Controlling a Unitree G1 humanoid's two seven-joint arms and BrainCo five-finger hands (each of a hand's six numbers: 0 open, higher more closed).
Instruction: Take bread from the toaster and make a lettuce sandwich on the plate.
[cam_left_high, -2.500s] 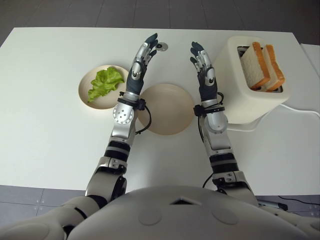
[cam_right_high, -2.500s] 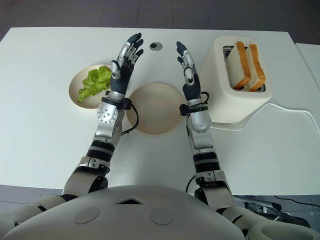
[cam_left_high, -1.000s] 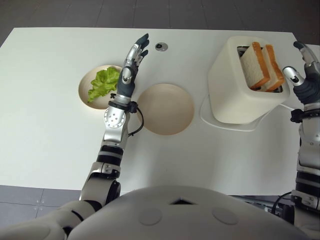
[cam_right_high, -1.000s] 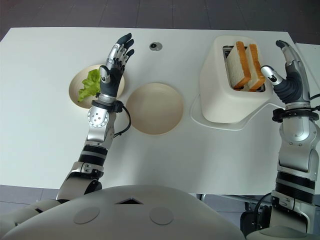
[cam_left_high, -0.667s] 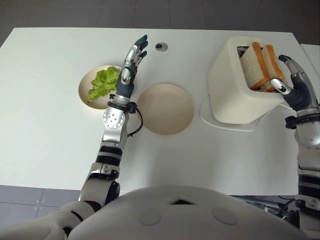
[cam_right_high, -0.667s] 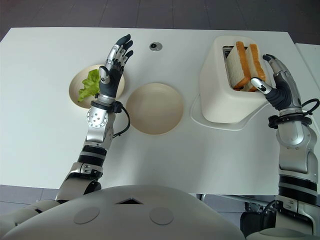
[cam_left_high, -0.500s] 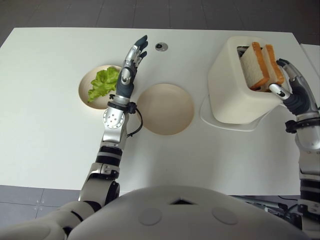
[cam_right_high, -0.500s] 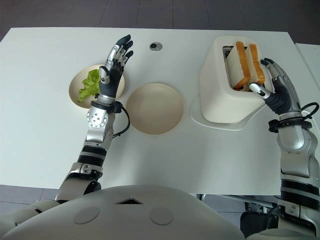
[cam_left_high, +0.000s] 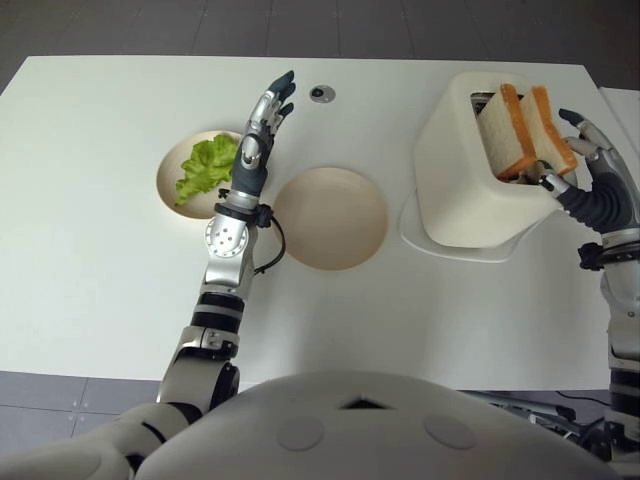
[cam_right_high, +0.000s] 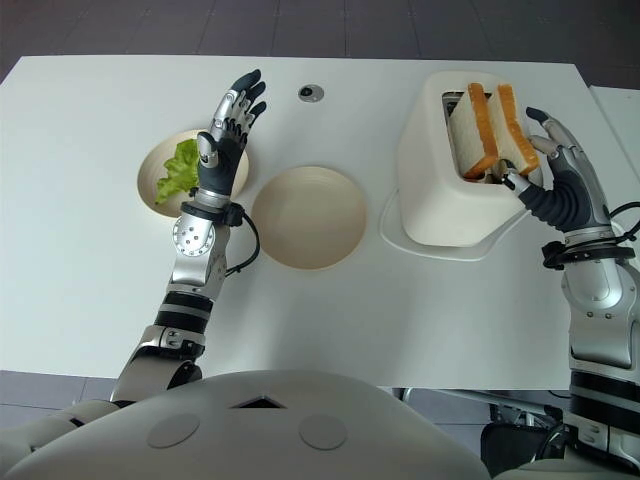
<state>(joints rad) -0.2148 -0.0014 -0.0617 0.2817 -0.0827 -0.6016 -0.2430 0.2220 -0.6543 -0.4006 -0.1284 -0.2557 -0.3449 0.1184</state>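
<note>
Though tbl (cam_left_high: 100, 250) white, floor (cam_left_high: 150, 25) prob. tiled

Text: none legible.
No print, nos. or labels readable on toaster (cam_left_high: 460, 195) or table (cam_left_high: 100, 250) anywhere in frame.

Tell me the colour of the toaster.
Cream-white toaster, plain and unpatterned; it shows best in the right eye view.

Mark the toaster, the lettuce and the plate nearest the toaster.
toaster (cam_left_high: 455, 190), left eye view, on its front wall.
lettuce (cam_left_high: 205, 165), left eye view, middle of the leaf.
plate (cam_right_high: 312, 225), right eye view, on its bare centre.
</note>
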